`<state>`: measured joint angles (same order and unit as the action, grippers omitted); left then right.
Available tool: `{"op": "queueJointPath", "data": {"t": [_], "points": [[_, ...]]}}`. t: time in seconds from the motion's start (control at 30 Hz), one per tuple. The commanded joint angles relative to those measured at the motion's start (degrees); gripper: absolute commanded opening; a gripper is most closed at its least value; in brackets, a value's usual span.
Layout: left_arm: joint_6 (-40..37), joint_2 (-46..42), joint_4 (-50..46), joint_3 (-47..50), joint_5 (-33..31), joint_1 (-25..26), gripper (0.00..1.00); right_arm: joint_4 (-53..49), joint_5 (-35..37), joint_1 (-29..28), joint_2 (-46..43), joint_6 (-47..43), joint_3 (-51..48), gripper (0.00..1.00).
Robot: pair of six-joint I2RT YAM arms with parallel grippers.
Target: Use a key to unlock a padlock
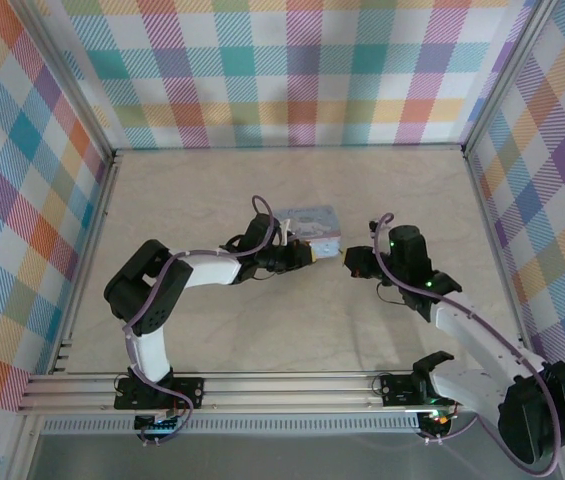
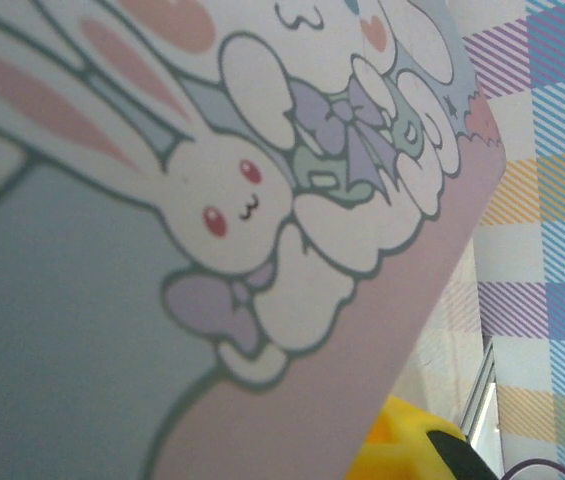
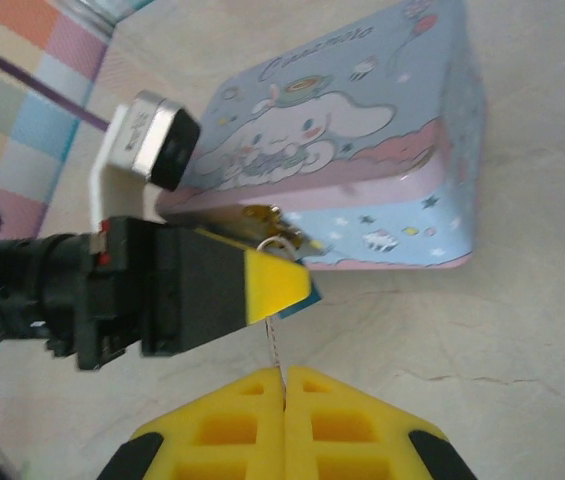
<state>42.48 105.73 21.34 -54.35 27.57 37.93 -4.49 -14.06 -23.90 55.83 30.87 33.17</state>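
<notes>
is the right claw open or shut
Shut: on the right claw the yellow fingers press together, pinching what seems the key, a thin metal sliver.

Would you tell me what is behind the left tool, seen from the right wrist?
The tin, on the table; the left tool covers part of its near edge.

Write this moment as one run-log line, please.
left gripper: shut on padlock, beside tin | right gripper: shut on key | key: tip close to padlock
</notes>
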Motion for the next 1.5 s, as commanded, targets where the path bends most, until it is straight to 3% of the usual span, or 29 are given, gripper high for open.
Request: {"op": "queueJointPath", "data": {"t": [0.0,0.23,0.43,0.9,1.47], "points": [[1.48,0.77,3.46,-2.15,1.23,-0.67,0.06,5.13,-5.36,0.43,-3.04,3.06,-1.57,0.00],[2.69,0.87,4.75,-2.82,3.23,-1.02,0.07,6.48,-7.34,0.70,-6.80,6.66,-2.46,0.00],[3.85,0.72,6.18,-2.61,4.22,-1.46,0.07,16.70,-9.08,0.75,-5.80,14.00,-7.26,0.00],[5.87,0.44,8.31,-1.93,5.54,-2.25,0.08,42.30,-8.65,0.80,8.74,23.81,-16.63,0.00],[6.65,0.00,8.44,-2.49,6.18,-2.51,0.09,58.91,-7.82,0.70,23.13,27.21,-19.19,0.00]]}}
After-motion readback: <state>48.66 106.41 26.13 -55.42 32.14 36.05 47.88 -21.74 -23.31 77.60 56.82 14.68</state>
